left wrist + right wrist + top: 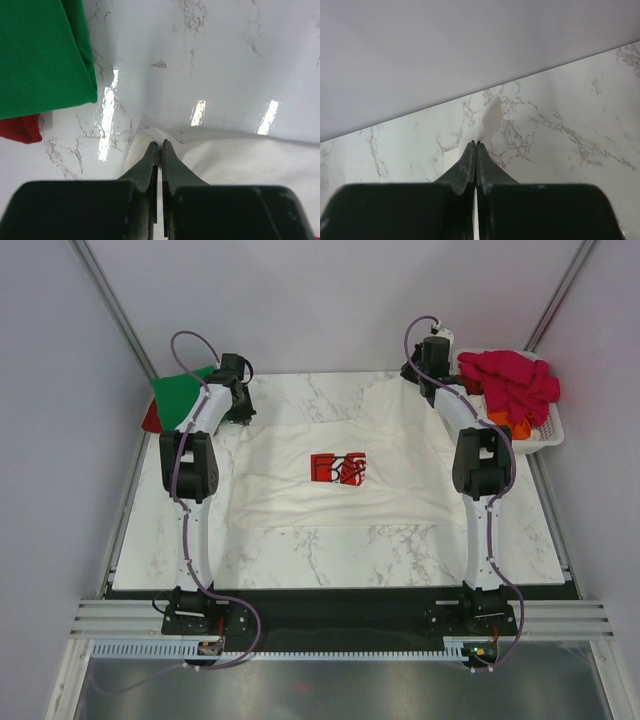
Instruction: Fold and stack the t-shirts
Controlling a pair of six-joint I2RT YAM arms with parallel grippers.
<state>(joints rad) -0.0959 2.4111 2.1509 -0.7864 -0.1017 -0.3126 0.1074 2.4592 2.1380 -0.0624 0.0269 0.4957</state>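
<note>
- White tee (300, 495) w/ red square print, flat mid table (330, 552).
- L tool (159, 144) pinched shut on its far-L edge; R tool (476, 144) jaws together at far-R corner, grip unclear.
- Far L: green tee (180, 392) on red tee (151, 418); far R: magenta tee (510, 378), orange tee (512, 423) in basket (552, 432).

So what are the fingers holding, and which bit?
The white t-shirt. Left fingers pinch its far left corner; right fingers seem to pinch its far right corner.

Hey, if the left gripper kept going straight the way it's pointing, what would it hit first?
The left gripper, pinching the white t-shirt at its edge, would likely meet bare marble table first; the green t-shirt lies left of that line.
</note>
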